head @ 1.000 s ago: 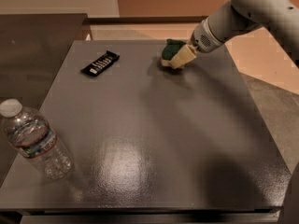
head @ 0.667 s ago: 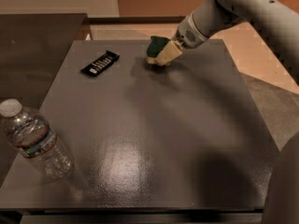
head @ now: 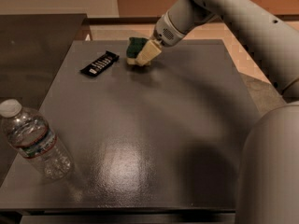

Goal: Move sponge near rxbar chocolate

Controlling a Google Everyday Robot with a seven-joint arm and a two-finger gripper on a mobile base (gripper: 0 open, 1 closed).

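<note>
The sponge (head: pixel 135 47), dark green on top with pale yellow foam below, is at the far middle of the grey table (head: pixel 154 125). My gripper (head: pixel 141 56) is shut on the sponge, its cream fingers (head: pixel 148 53) covering the sponge's right side, and holds it a little above the table top. The rxbar chocolate (head: pixel 99 63), a flat black wrapper with white lettering, lies on the table just to the left of the sponge, a short gap between them.
A clear plastic water bottle (head: pixel 35 141) with a white cap stands at the table's near left corner. A darker counter (head: pixel 32 45) adjoins the table's left side. My arm (head: pixel 243 27) reaches in from the right.
My gripper has carried the sponge leftward along the far side of the table, closing most of the gap to the black wrapper. The wrapper and the bottle have not moved.
</note>
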